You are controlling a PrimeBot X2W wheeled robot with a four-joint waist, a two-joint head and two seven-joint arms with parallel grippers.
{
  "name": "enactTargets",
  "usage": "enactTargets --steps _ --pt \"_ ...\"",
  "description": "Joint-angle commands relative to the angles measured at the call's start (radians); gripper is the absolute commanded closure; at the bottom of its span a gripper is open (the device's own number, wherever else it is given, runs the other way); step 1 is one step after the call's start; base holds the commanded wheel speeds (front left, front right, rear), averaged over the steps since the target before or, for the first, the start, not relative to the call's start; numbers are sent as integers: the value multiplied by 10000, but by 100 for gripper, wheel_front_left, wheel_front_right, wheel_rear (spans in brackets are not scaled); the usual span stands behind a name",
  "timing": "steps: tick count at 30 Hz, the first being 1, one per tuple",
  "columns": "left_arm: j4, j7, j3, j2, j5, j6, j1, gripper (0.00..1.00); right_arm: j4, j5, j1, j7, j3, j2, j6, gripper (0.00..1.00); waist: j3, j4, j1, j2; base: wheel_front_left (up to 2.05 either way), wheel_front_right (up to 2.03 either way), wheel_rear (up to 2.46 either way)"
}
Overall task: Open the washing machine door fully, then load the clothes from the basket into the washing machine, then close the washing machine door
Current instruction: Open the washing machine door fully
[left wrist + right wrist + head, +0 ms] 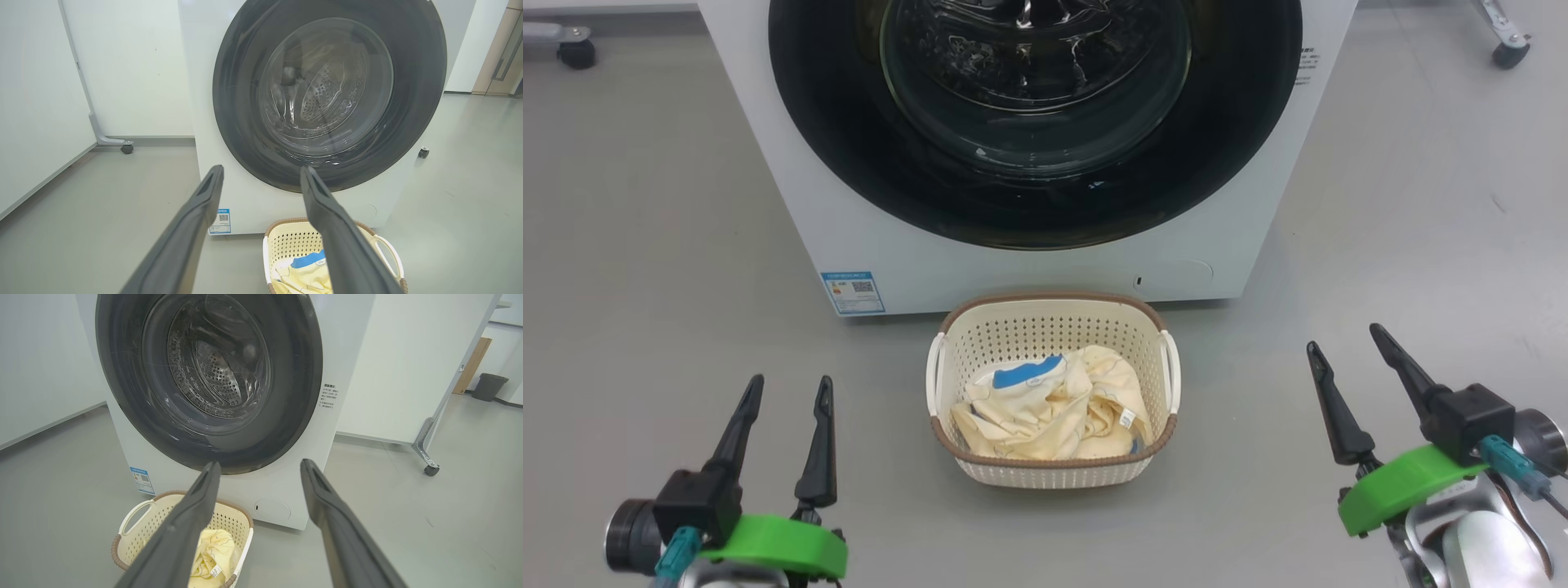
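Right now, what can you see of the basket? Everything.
The basket is small, rectangular, cream plastic with perforated walls, a brown woven-look rim and white loop handles on two sides. It stands upright on the grey floor, close before the washing machine. Crumpled cream-yellow clothes lie inside. The left gripper and right gripper stand clear of it.

surface: grey floor point(645, 245) | standing on it: white washing machine point(1029, 273) | close in front of the machine: cream basket point(1045, 331) | far back, either side: left castor point(577, 53), right castor point(1509, 54)
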Motion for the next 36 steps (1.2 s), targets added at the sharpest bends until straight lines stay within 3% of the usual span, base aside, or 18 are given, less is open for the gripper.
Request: enactTargets --steps 1,10,36 --pt "-289 -111 397 215 61 6 -534 0 -363 40 -492 -129 149 -66 16 0 7 0 0 0 37 37 -74" --pt "-338 -111 461 187 98 6 -604 0 -366 41 -581 -133 187 -65 16 0 151 -33 0 0 77 77 -153" --pt "-470 -111 508 188 143 6 -711 0 -322 127 -702 -168 54 -65 16 0 309 -247 0 0 123 123 -245"
